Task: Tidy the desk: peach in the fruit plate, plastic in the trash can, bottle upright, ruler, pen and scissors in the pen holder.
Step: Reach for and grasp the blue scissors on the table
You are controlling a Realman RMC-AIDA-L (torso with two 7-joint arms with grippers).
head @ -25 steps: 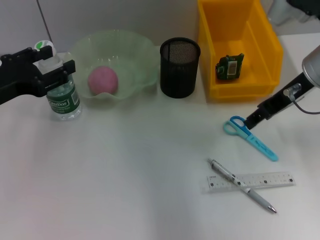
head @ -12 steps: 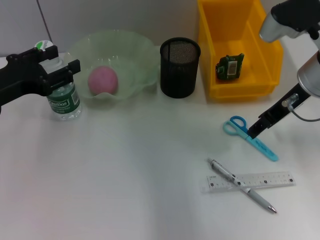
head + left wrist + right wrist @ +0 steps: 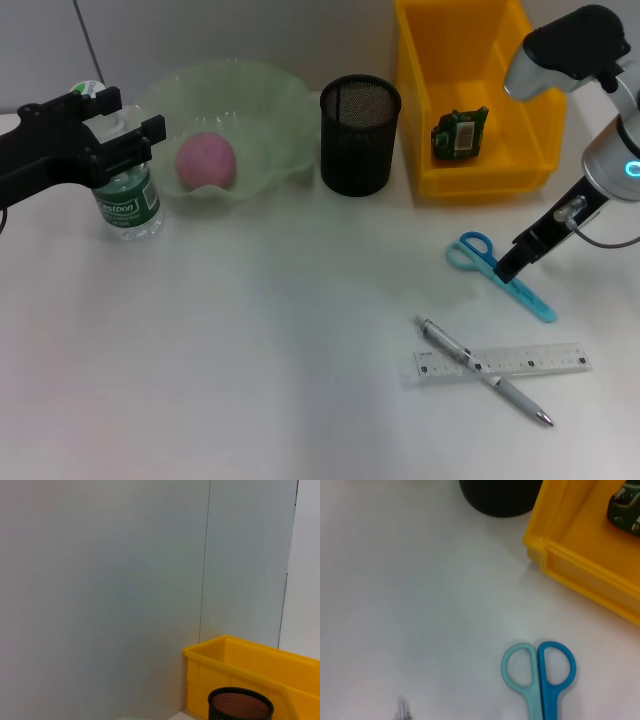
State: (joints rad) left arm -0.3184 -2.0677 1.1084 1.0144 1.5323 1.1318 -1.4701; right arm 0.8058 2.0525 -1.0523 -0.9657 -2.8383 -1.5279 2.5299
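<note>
Left claw [image 3: 118,140]: at the far left of the bench [image 3: 250,380], its fingers part open around the neck of the bottle [image 3: 125,195].
Bottle: stood upright, green-labelled, just beside the fruit plate [image 3: 265,110].
Peach [image 3: 206,160]: pink, lay inside the pale green fruit plate.
Pen holder [image 3: 359,135]: black mesh cup, stood between the fruit plate and the trash can [image 3: 505,100]; nothing showed above its rim.
Trash can: yellow bin at the far right, held a piece of green plastic [image 3: 460,133].
Right claw [image 3: 507,268]: tip was down over the scissors [image 3: 500,275], just behind the handle rings; whether its fingers were apart or together cannot be told.
Scissors: blue, lay flat on the bench, rings toward the pen holder; the wrist view showed the two rings side by side.
Pen [image 3: 485,372]: silver, lay crossed over the ruler [image 3: 505,363], touching it, nearer the robot than the scissors.
Ruler: clear, flat on the bench.
</note>
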